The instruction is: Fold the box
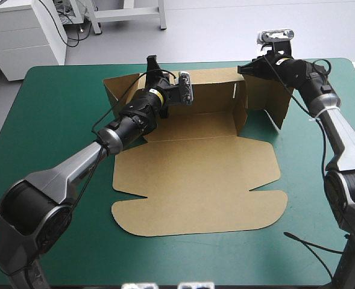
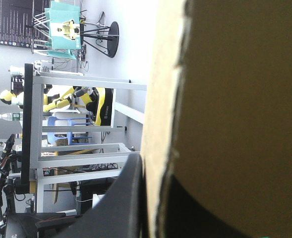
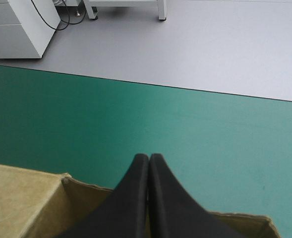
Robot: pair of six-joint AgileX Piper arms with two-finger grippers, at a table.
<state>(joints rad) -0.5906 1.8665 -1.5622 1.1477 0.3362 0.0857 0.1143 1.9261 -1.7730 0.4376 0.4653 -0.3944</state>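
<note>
Right gripper (image 3: 148, 157), black fingers together at the brown box (image 3: 22, 198) edge, teal-green cover (image 3: 136, 114) ahead.

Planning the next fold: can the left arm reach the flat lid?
Probably yes, after letting go: the left gripper is shut on the far wall of the box, and nothing covers the lid.

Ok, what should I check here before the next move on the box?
1. Left gripper holds the box: ok, board between its fingers.
2. Right gripper at the box's far edge: ok, shut; it does not grip the board.
3. Back wall raised: ok.
4. Lid flat on the table: ok.
5. Right flap tucked: not ok, it stands outward.
</note>
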